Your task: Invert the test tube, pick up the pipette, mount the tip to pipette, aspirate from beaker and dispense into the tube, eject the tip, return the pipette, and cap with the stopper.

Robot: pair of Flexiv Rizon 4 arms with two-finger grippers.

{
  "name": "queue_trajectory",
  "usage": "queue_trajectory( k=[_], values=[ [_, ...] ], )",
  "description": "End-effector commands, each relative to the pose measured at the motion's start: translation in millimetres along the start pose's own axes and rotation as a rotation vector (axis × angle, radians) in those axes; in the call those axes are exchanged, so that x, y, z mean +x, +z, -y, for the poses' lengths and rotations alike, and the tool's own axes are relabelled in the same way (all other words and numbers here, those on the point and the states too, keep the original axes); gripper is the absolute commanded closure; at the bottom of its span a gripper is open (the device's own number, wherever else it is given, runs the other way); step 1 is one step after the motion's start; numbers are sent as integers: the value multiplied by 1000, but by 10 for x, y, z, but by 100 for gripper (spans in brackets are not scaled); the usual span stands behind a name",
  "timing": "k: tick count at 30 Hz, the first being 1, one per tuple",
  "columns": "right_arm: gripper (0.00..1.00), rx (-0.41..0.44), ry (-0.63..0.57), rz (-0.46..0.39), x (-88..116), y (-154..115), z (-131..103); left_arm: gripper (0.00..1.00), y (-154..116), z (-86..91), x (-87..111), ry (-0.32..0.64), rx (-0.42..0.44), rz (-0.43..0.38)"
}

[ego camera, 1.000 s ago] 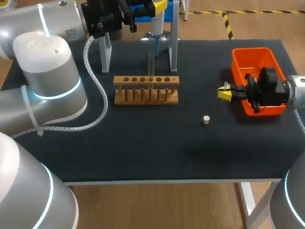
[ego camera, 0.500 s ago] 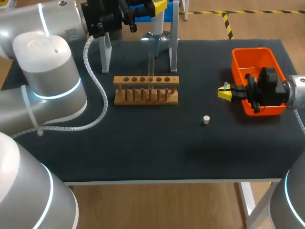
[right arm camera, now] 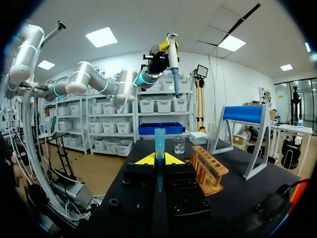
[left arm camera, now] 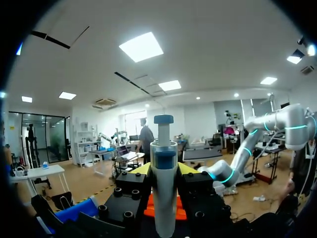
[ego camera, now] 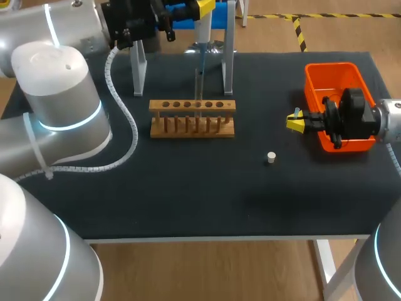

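High over the middle of the table, my left gripper [ego camera: 205,7] is shut on the white pipette [ego camera: 203,30], which hangs upright with a thin blue tip at its lower end, well above and in front of the test tube [ego camera: 198,81] standing in the wooden rack [ego camera: 192,118]. From the left wrist, the pipette [left arm camera: 164,173] fills the gap between the fingers of that gripper [left arm camera: 164,169]. Beside the orange bin [ego camera: 333,70], my right gripper [ego camera: 294,121] is shut on a blue pipette tip [right arm camera: 159,145]. A white stopper [ego camera: 271,157] lies on the mat. The beaker [right arm camera: 179,145] stands to the left of the rack [right arm camera: 210,168].
The pipette stand [ego camera: 229,59], grey legs under a blue bar, straddles the back of the mat behind the rack. The orange bin sits at the right edge, under my right wrist. Dark mat stretches from the rack to the front edge.
My left arm has shifted the pipette slightly to the left. The right arm and the things on the table have stayed still.
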State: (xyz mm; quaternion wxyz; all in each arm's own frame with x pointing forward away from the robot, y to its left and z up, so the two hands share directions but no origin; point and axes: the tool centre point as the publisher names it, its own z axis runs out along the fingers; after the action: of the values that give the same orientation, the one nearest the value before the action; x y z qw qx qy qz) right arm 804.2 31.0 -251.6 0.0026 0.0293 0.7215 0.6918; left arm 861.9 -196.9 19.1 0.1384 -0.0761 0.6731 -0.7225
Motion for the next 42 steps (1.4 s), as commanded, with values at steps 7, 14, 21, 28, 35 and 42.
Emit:
queue_trajectory(
  k=[7, 14, 21, 28, 35, 42],
  values=[
    [100, 1, -1, 2, 10, -1, -3, 100, -143, -17, 26, 8, -1, -8],
    [100, 1, -1, 2, 10, -1, -3, 100, -155, -25, 35, 8, -6, -9],
    [100, 1, -1, 2, 10, -1, -3, 100, -155, -25, 35, 8, -6, -9],
    [100, 1, -1, 2, 10, -1, -3, 100, -155, -25, 35, 8, -6, -9],
    [100, 8, 4, -3, 1, 94, -17, 100, -155, -25, 35, 8, -6, -9],
    [100, 10, 10, -26, -25, 352, -86, 100, -155, -25, 35, 8, -6, -9]
  ],
)
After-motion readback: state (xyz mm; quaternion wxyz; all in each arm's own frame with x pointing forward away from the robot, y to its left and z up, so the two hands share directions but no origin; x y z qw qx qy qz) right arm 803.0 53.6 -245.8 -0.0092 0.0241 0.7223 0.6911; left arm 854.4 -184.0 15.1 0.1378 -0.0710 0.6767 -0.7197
